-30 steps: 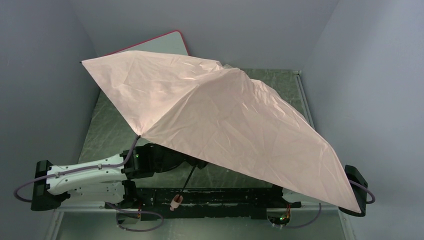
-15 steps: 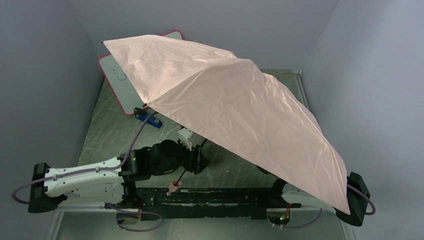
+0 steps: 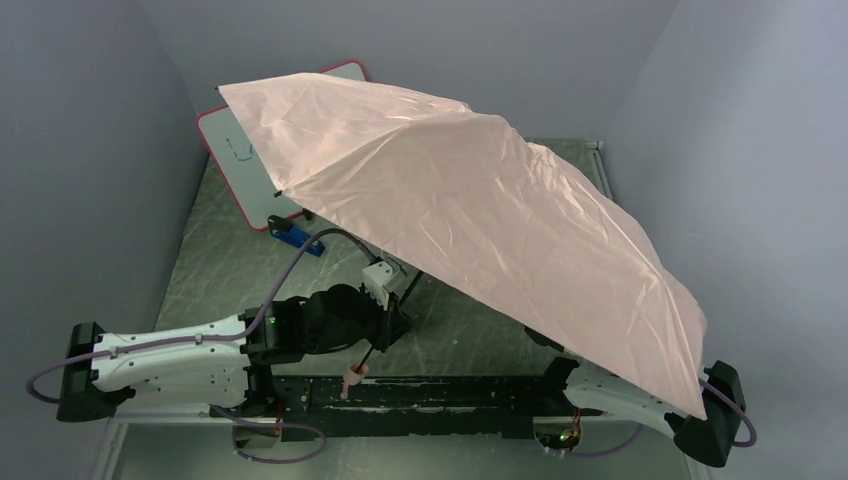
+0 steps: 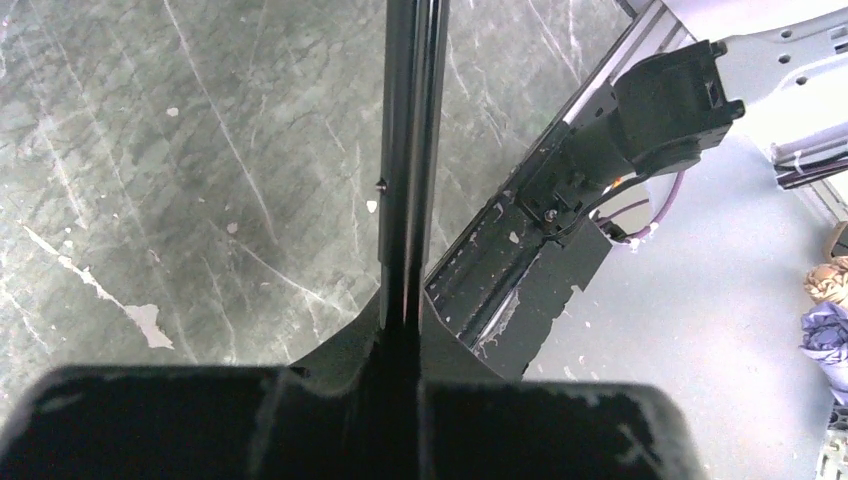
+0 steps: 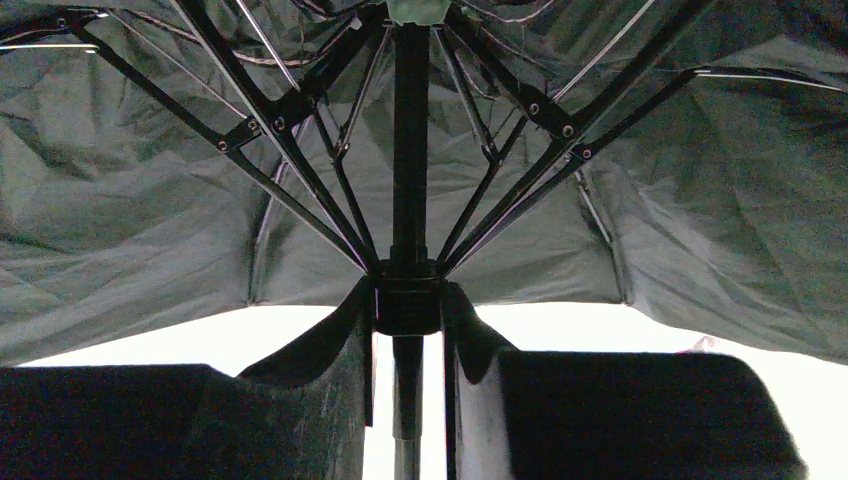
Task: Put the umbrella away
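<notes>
Where the left wrist camera looks down its own fingers, the left gripper (image 4: 405, 315) is clamped on the black shaft (image 4: 408, 150) of the umbrella (image 3: 480, 220). Both fingers (image 4: 345, 350) press the rod from either side with no gap showing. In the top view this grip sits low on the shaft. The pale pink handle (image 3: 352, 378) pokes out just below it, over the black rail (image 3: 450, 392) at the near edge.

Further up the shaft, the right gripper (image 5: 407, 310) holds the black collar (image 5: 405, 300) where the thin ribs (image 5: 290, 190) meet. One finger lies against each side of the collar. From there the ribs fan outward under the dark inside of the canopy (image 5: 130, 230). In the top view this gripper is hidden under the fabric.

Above the shaft the umbrella stands partly open and tilted, pale pink side up. From the shaft, the canopy's high edge reaches far and left, overlapping the pink-framed whiteboard (image 3: 240, 165) that leans at the back. Its low edge drops to the right and near side, covering much of the right arm (image 3: 625, 398).

Left of the shaft and beyond it, a small blue object (image 3: 297, 238) lies on the scuffed grey-green table (image 3: 215, 280), just beside the whiteboard's lower corner. I cannot tell what it is.
</notes>
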You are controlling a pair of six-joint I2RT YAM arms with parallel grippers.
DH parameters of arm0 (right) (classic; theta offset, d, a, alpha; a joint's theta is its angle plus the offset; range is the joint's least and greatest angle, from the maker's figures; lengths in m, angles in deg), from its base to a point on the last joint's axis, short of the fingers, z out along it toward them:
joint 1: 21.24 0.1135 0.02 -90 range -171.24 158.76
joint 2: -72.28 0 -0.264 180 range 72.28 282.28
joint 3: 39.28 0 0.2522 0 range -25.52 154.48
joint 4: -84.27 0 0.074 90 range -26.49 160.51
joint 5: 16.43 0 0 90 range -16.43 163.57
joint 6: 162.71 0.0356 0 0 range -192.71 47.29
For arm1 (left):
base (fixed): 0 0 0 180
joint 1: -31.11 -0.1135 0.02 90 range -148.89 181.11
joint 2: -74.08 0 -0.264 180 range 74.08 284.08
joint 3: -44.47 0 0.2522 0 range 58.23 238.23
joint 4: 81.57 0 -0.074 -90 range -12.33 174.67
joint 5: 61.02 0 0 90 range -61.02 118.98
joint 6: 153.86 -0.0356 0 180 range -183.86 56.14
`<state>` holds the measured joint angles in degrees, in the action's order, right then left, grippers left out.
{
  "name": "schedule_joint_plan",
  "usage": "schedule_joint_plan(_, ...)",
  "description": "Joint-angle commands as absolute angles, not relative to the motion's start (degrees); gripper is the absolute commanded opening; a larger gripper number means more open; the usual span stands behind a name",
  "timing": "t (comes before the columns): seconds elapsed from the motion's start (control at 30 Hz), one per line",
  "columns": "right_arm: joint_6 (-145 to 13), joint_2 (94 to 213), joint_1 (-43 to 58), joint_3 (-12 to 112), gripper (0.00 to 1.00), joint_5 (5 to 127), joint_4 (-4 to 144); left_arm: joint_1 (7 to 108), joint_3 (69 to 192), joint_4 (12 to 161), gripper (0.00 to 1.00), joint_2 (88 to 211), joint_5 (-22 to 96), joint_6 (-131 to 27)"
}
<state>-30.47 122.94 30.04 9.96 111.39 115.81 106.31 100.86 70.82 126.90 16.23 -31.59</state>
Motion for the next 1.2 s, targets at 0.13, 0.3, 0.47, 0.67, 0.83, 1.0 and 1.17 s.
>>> schedule_joint_plan(0.13,-28.0,119.5,30.2,7.2,0.00,98.7,110.2,105.5,107.0,73.9,0.05,127.2,7.0,-33.0)
schedule_joint_plan(0.3,-26.1,121.4,35.9,3.6,0.00,101.2,110.0,105.5,112.4,74.9,0.05,131.7,4.4,-36.2)
schedule_joint_plan(0.47,-24.9,120.2,36.5,3.1,0.00,103.7,107.3,105.4,114.3,76.5,0.05,132.3,2.5,-37.6)
schedule_joint_plan(0.67,-21.7,120.0,36.5,3.6,0.00,104.6,101.2,105.4,114.8,77.1,0.05,131.5,0.6,-37.9)
schedule_joint_plan(0.83,-17.0,121.8,36.6,4.6,0.00,104.7,95.0,105.4,115.8,76.8,0.05,131.7,0.1,-38.6)
schedule_joint_plan(1.0,-13.8,124.8,37.3,5.4,0.00,102.7,93.1,105.4,118.7,73.4,0.05,133.8,-0.6,-38.5)
schedule_joint_plan(1.17,-9.6,125.1,38.7,2.4,0.00,103.7,92.0,105.1,119.2,72.0,0.05,134.2,-2.8,-37.7)
